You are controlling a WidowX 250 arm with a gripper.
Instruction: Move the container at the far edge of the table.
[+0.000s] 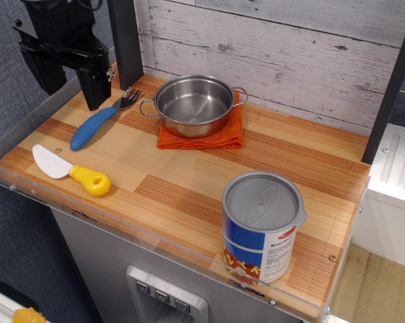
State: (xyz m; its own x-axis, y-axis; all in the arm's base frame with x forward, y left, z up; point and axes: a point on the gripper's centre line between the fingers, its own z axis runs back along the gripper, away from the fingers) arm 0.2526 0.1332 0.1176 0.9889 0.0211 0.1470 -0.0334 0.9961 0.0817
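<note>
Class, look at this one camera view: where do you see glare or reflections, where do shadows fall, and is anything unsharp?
In the observation.image view: soft highlights shine inside the steel pot and on the can's grey lid; the table's clear rim catches light along the near edge; the gripper is dark with little detail, so its jaws are unreadable; the fork, knife and cloth look sharp.

Blue, white and red-orange label on the container (262,232), grey lid (ribbed). Beyond it, a steel pot (193,104) on an orange cloth (201,134). The bench (189,178) shows light and reddish plank stripes.
</note>
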